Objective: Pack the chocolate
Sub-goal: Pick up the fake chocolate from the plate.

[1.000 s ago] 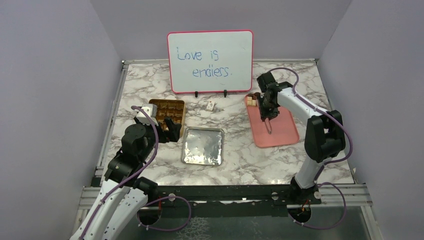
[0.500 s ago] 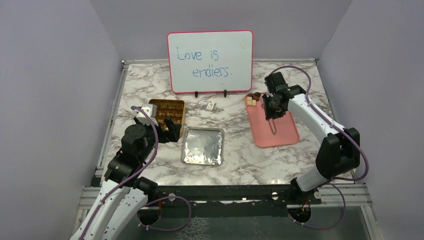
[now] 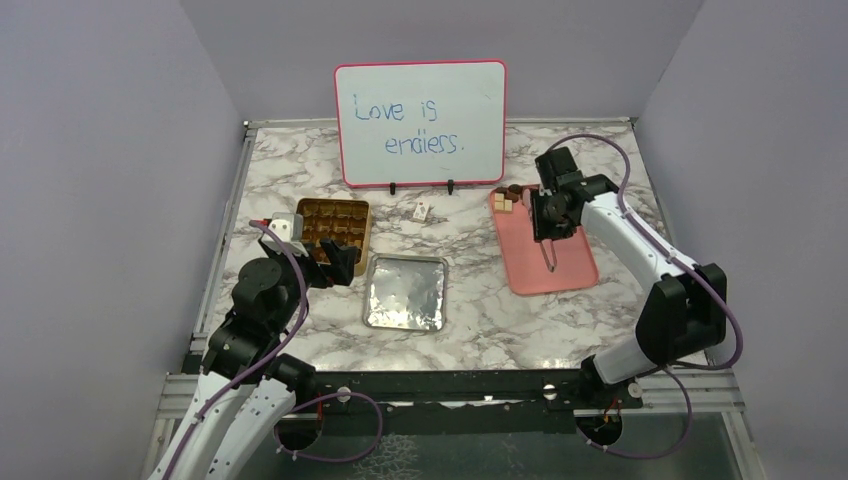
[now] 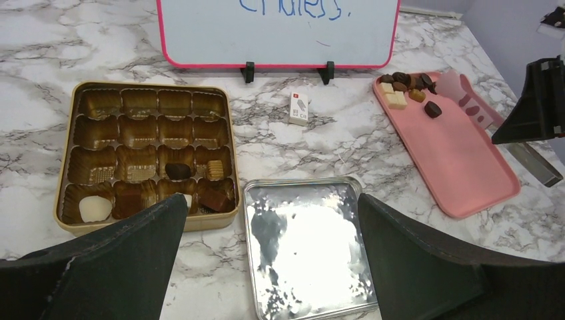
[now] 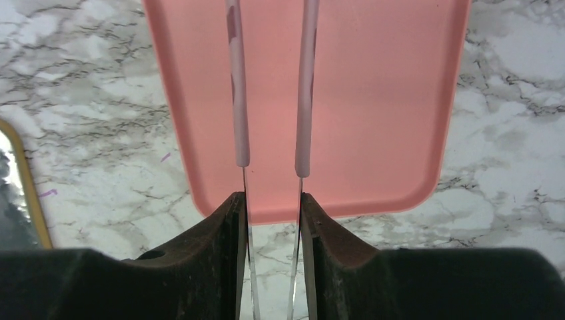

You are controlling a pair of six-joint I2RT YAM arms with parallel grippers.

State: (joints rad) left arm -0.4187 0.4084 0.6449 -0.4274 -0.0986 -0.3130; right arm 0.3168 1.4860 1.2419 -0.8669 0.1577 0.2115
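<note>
Most chocolate lies at the far end of the pink tray, toward the far right corner of the counter; a few pieces fill the gold box on the left. The right claw clamps tongs (suited to tiny pieces) over the tray; the left claw gapes empty.

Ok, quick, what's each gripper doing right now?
Left gripper: open, holding nothing.
Right gripper: shut on the tongs, which reach out over the pink tray.
</note>
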